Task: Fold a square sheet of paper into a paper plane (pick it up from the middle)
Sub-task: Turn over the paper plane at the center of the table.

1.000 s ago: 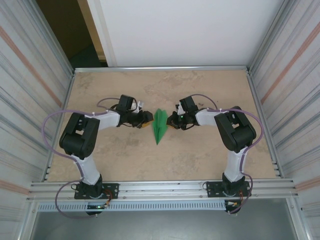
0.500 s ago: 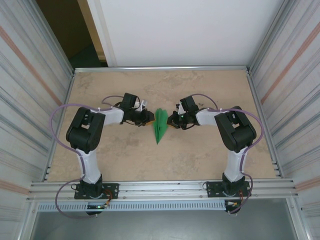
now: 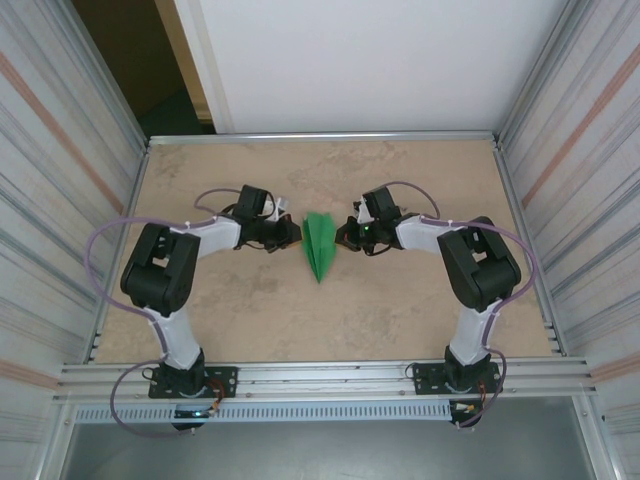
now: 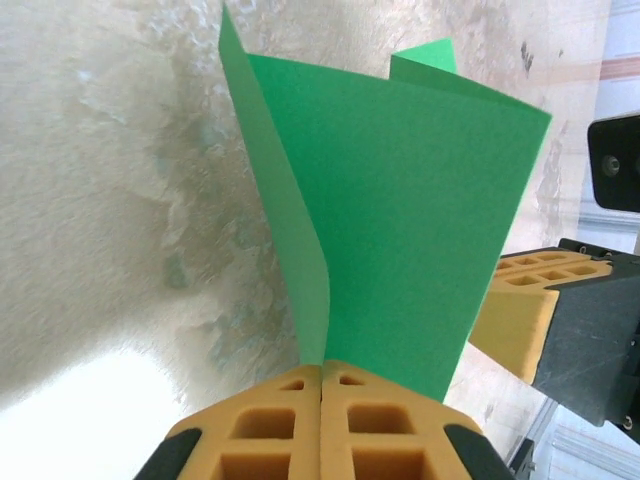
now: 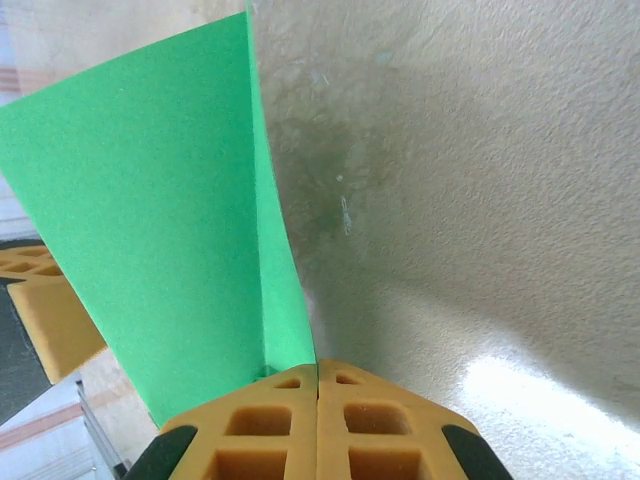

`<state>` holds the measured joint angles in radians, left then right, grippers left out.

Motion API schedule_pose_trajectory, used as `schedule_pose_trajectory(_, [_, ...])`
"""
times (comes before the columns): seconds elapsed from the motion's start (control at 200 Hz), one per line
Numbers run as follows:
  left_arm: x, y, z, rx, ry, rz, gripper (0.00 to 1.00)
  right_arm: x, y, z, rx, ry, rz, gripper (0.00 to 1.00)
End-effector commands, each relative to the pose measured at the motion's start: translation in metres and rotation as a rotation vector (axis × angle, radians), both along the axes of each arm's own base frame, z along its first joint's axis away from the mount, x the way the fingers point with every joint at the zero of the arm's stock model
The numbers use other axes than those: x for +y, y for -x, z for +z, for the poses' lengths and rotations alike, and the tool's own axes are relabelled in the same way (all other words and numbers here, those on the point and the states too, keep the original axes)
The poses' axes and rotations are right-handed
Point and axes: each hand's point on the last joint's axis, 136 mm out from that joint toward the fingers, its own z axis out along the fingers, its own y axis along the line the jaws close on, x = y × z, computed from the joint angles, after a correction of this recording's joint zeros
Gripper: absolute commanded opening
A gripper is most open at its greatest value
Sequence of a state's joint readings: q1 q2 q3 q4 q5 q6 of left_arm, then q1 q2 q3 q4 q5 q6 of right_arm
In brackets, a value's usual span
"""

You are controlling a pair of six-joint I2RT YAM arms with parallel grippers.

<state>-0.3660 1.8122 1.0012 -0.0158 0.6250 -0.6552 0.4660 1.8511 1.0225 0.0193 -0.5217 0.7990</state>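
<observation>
The left end effector (image 4: 320,385) was seen with its two yellow pads pressed together, and a layer of the paper plane (image 4: 400,220) was clamped in the seam between them, the green paper rising away from the pads as a standing flap. The right end effector (image 5: 318,378) was likewise closed, with an edge of the same paper pinched where its pads met. In the overhead view the two end effectors were placed on opposite sides of the plane, each touching a wing at about mid-length. The plane was found near the middle of the desk (image 3: 250,320), between the two arms, with its point directed toward the near edge and its broader tail toward the far wall. The task was judged to be far along: a narrow dart with a lengthwise centre crease and layered wings had been formed, and no flat square was to be seen. What was left was judged to be little, perhaps a spreading or sharpening of the wings and a release of the finished plane. Several things could not be made out. Whether the plane rested on the desk or was held just above it could not be told from overhead. The number of layers caught in each grip was hidden by the pads, and the keel beneath the wings was covered. In both wrist views the nose was cut off, and the opposite end effector was shown as a partial yellow pad at the frame's edge.
</observation>
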Motion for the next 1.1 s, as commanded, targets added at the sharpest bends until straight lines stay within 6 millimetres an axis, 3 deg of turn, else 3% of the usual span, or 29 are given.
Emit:
schedule_pose_trajectory(0.0, [0.010,0.001,0.003,-0.023,-0.026,0.043,0.02,-0.006,-0.002,0.006,-0.024,0.014,-0.005,0.06])
schedule_pose_trajectory(0.276, [0.016,0.006,-0.016,0.003,-0.036,0.083,0.02,-0.012,0.004,-0.020,0.026,0.064,-0.023,0.08])
schedule_pose_trajectory(0.561, [0.015,0.008,-0.020,0.007,-0.009,0.095,0.02,-0.014,0.012,-0.027,0.063,0.111,-0.044,0.14])
schedule_pose_trajectory(0.641, [0.015,0.008,-0.020,0.006,-0.009,0.094,0.02,-0.014,0.010,-0.020,0.053,0.110,-0.050,0.19])
schedule_pose_trajectory(0.772, [0.015,0.009,-0.020,0.003,-0.010,0.094,0.02,-0.022,0.007,0.003,0.006,0.142,-0.088,0.36])
schedule_pose_trajectory(0.902, [0.015,0.008,-0.017,-0.001,-0.004,0.097,0.02,-0.026,0.013,0.023,-0.056,0.228,-0.083,0.42])
schedule_pose_trajectory(1.097, [0.014,0.007,-0.016,0.002,0.002,0.100,0.03,0.011,0.041,0.024,-0.080,0.294,0.022,0.50])
